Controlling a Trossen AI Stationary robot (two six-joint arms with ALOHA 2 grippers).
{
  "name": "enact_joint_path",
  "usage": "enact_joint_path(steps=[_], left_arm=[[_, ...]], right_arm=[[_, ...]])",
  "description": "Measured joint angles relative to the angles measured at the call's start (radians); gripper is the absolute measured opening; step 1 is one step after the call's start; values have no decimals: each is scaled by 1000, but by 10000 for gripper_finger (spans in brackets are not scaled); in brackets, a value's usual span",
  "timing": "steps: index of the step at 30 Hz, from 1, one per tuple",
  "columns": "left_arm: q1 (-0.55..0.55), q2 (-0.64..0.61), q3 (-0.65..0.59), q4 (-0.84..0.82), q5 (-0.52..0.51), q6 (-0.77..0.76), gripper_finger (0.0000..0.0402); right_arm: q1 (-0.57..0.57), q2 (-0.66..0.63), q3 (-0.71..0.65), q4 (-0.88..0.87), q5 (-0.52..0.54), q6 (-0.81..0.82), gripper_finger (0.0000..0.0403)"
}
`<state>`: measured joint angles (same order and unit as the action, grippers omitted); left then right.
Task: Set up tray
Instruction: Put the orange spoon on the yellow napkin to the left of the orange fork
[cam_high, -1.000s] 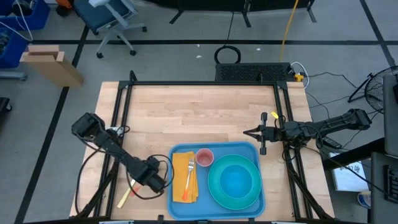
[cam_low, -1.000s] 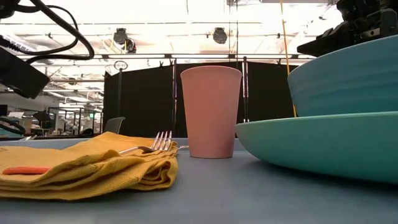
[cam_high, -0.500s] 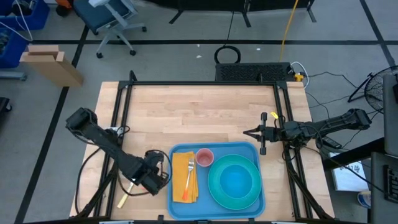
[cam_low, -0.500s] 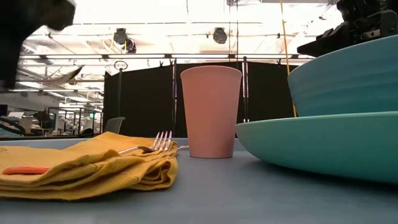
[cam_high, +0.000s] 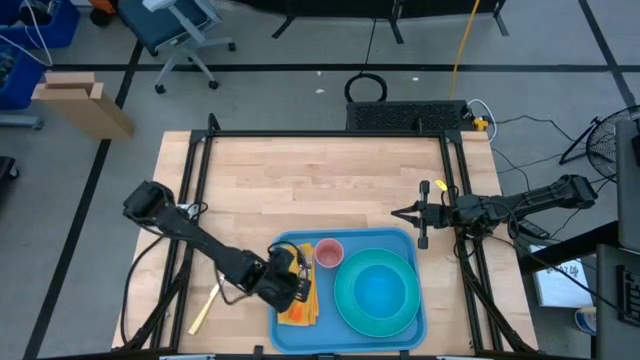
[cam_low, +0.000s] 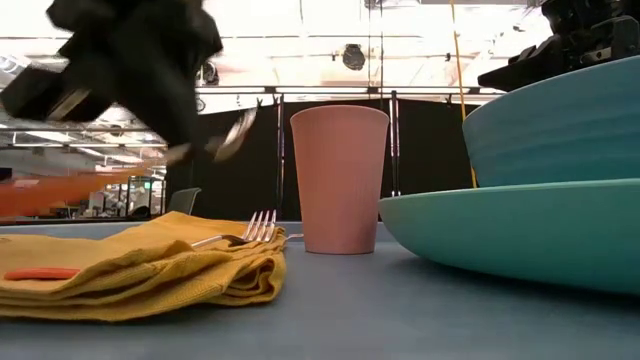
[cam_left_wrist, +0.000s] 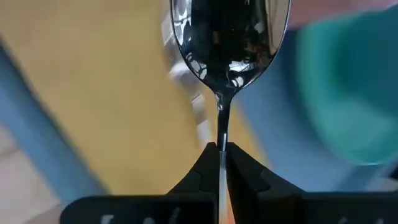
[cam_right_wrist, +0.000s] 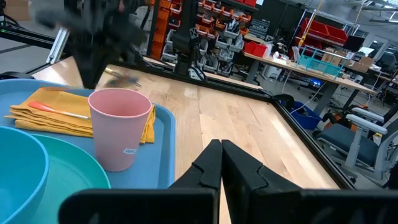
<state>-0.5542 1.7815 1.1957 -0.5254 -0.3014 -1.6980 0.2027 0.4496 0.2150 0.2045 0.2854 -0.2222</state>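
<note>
Tray (cam_high: 285, 330), sky blue, sits at the near edge of the wooden table (cam_high: 320, 185), carrying a folded yellow napkin (cam_low: 150, 265) with a fork (cam_low: 245, 232) on it, a pink cup (cam_low: 338, 178), and a teal bowl (cam_high: 378, 292) on a teal plate (cam_low: 500, 235). The left gripper (cam_left_wrist: 219, 155) hovers over the napkin, its fingers clamped on the thin handle of a metal spoon (cam_left_wrist: 230, 43). The right gripper (cam_right_wrist: 221, 152), fingers pressed together and holding nothing, waits above the table just beyond the tray's far right corner.
</note>
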Motion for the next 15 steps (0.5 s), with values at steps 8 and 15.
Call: enact_joint_path(steps=[8, 15], left_arm=[[23, 67, 0, 0, 69, -40, 8], [26, 67, 0, -22, 69, -75, 8]], right_arm=[[0, 0, 0, -9, 0, -1, 0], [0, 0, 0, -9, 0, 0, 0]])
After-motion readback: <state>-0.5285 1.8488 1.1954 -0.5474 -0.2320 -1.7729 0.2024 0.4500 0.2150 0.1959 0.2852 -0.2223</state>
